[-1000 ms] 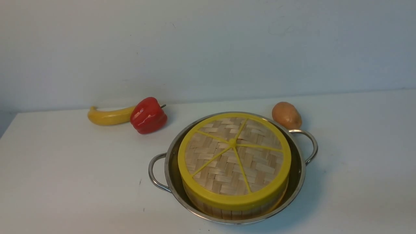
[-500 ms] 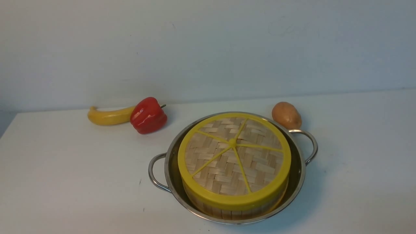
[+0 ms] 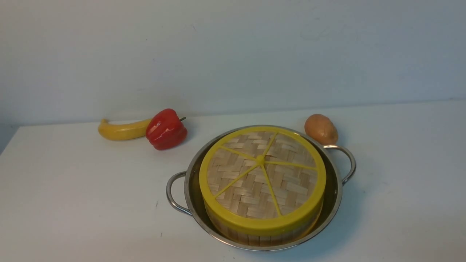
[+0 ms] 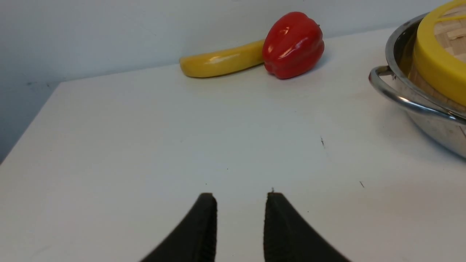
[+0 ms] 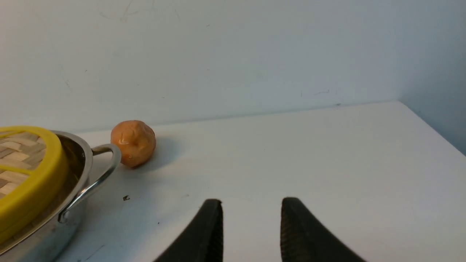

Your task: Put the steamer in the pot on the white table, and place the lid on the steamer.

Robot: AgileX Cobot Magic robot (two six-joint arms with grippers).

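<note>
Nearest are the two pincers: the left pincer [image 4: 240, 225] and the right pincer [image 5: 252, 229] both stand spread, with a gap between their tips and nothing pinched, each over bare worktop [image 3: 91, 196] to its own side of the pot [image 3: 190, 203].

The steamer [image 3: 255, 238] sits inside the pot, its near wall showing below the lid [image 3: 262, 160], which lies on top of it and looks well seated. Both parts of the job look done, so no further grip seems called for.

Should a correction be wanted, the lid will probably handle as something light and a little springy, its woven face easy to dent. Its thick yellow rim is the firmer place to take it; the small knob at its centre looks low and may slip from a pinch. The steamer is likely light too, with slatted walls that could flex or crack under a hard squeeze, and the narrow space between it and the pot leaves little room for fingertips.

The pot looks stiff, smooth and slippery, and heavier than the bamboo. Its looped handles, one at each side, are where to hold it, ideally both together so that it stays level.

Beyond the pot's far edge, a potato [image 3: 321, 129] lies just by its right handle, and a red pepper [image 3: 166, 129] and a banana [image 3: 123, 130] lie to its far left, clear of any regrip.
</note>
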